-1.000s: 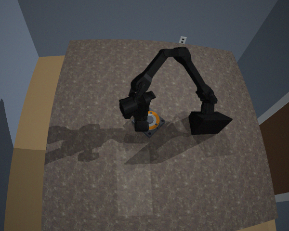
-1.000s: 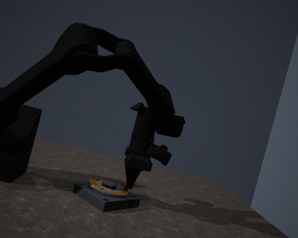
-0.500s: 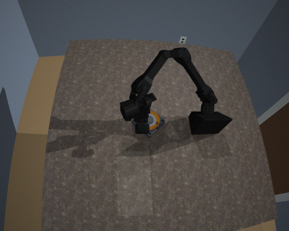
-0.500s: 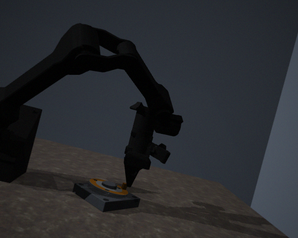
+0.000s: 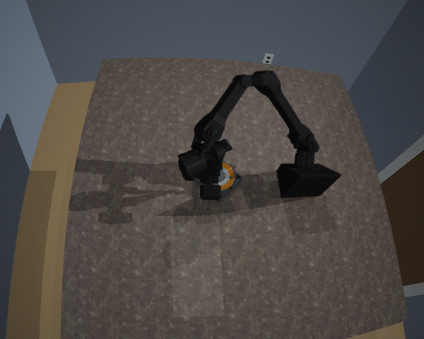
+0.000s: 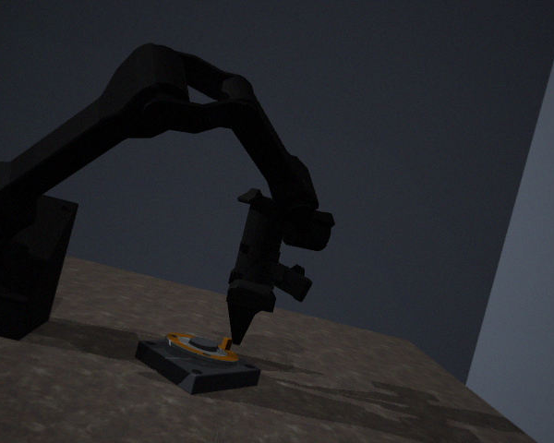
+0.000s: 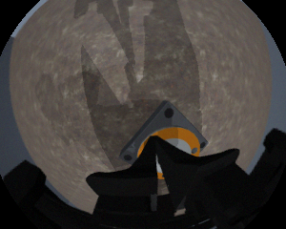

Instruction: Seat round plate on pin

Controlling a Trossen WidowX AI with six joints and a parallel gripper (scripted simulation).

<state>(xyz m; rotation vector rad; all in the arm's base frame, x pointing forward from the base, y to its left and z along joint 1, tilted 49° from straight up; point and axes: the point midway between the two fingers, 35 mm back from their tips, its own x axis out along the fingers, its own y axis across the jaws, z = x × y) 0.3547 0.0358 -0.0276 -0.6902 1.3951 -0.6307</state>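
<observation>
From the side, the closed, empty fingers (image 6: 236, 339) point down just beside the plate's orange tab (image 6: 226, 341). From above, the arm hides that tab.

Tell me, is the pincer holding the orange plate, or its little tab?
Neither. The pincer is shut with nothing between its fingers; its tip is down beside the orange tab of the plate.

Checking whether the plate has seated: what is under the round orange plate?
The round orange plate sits on the dark grey square base, its grey centre post poking through. The shut end effector points down beside the orange tab. Pin and hole are hidden.
</observation>
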